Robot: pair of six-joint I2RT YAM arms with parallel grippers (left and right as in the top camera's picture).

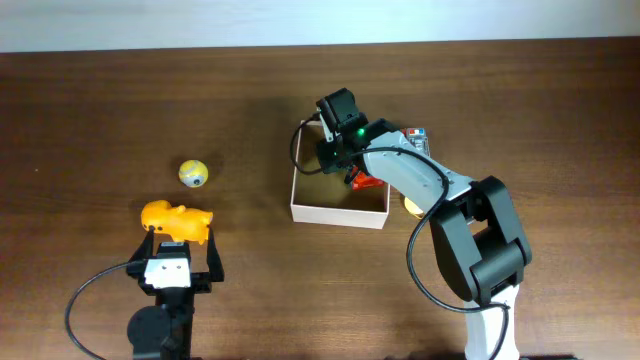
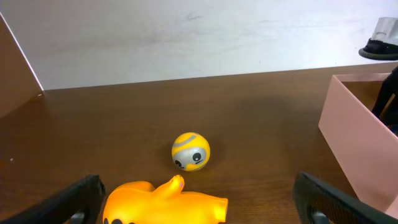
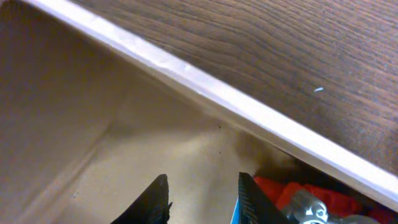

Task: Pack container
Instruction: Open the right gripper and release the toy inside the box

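Packing seemed midway: the right gripper (image 3: 202, 199), jaws slightly apart and empty, hung inside the container (image 1: 337, 212) at mid-table beside a red toy (image 1: 362, 181), while the left gripper (image 1: 181, 255), spread wide, faced an orange toy (image 1: 177, 219) that it likely needed to close on next.

The wood-grained desk (image 1: 100, 100) is dark brown; the square open-topped cardboard box (image 1: 338, 212) has white walls and a tan interior. The small round ball (image 1: 193, 174) is yellow with a grey face patch, the glossy animal toy (image 1: 178, 220) orange-yellow, the plastic toy (image 1: 362, 181) red.
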